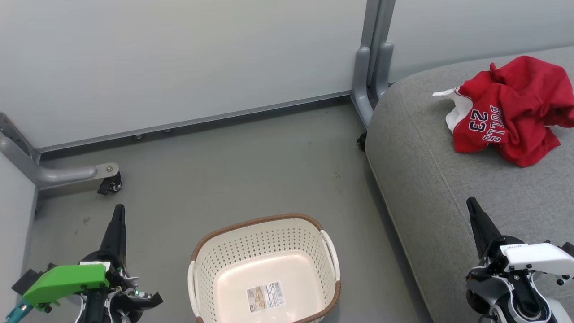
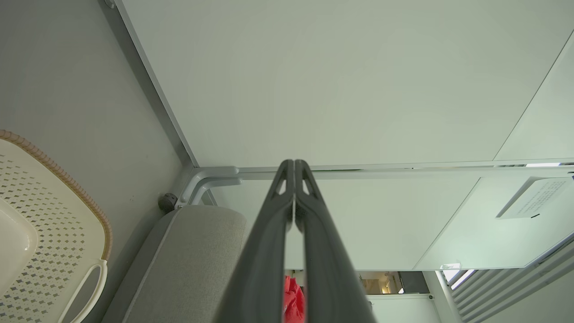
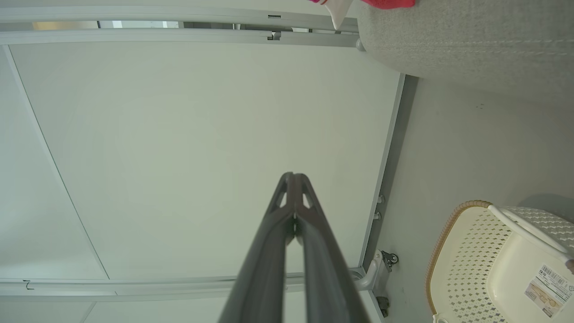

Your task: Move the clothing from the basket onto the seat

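The red clothing (image 1: 511,112), with white trim and the number 23, lies crumpled on the grey seat (image 1: 430,179) at the upper right. On the floor at bottom centre stands the cream basket (image 1: 233,251), holding nothing but its label. My left gripper (image 1: 119,211) is at the lower left over the floor, shut with nothing in it; its fingertips (image 2: 293,163) meet. My right gripper (image 1: 471,202) is at the lower right above the seat's front part, shut and holding nothing. A strip of red clothing (image 2: 292,300) shows between the left fingers, far behind them. The basket (image 3: 502,264) and seat (image 3: 471,40) appear beside the right gripper (image 3: 293,176).
Pale partition panels (image 1: 179,58) wall in the floor behind, on grey metal feet with castors (image 1: 107,181) at the left and a grey post foot (image 1: 365,89) beside the seat's corner. Grey floor (image 1: 251,166) stretches between basket, panels and seat.
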{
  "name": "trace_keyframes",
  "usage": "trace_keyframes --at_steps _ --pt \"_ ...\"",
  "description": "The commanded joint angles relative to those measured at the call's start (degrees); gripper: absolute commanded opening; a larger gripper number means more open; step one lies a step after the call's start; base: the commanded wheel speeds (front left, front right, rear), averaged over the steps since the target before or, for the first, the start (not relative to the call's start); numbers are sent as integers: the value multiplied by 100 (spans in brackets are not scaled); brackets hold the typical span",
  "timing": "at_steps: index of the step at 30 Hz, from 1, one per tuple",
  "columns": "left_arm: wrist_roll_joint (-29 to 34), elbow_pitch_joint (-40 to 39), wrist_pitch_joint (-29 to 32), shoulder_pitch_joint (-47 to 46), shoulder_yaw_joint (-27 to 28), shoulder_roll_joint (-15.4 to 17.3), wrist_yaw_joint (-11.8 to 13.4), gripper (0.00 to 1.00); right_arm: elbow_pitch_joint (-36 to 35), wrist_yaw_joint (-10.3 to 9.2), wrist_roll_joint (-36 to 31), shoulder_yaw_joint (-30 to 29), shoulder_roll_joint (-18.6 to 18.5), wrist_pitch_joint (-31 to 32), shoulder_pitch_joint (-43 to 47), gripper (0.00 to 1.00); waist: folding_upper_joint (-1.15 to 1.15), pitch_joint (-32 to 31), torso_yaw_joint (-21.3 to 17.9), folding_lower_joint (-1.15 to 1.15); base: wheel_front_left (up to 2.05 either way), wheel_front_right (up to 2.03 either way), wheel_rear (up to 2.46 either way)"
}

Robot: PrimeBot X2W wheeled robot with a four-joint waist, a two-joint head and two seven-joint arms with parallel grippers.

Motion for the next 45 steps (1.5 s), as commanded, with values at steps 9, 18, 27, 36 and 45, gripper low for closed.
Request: trace_keyframes --at_steps 9,18,27,36,45 --pt "-15 -7 23 -69 13 35 -17 0 11 -1 -18 -23 -11 17 -22 0 0 0 0 0 0 0 0" --pt "-15 -7 23 -69 12 35 -17 0 11 0 -25 -28 -6 23 -22 0 0 0 0 0 0 0 0" --pt "-15 -7 23 -69 12 35 -17 0 12 0 -28 -33 -2 27 -23 0 0 0 0 0 0 0 0" --pt "-16 -7 23 -69 12 35 -17 0 12 0 -35 -38 1 33 -23 0 0 0 0 0 0 0 0" --pt "-16 -7 23 -69 11 35 -17 0 13 0 -37 -43 5 39 -23 0 0 0 0 0 0 0 0"
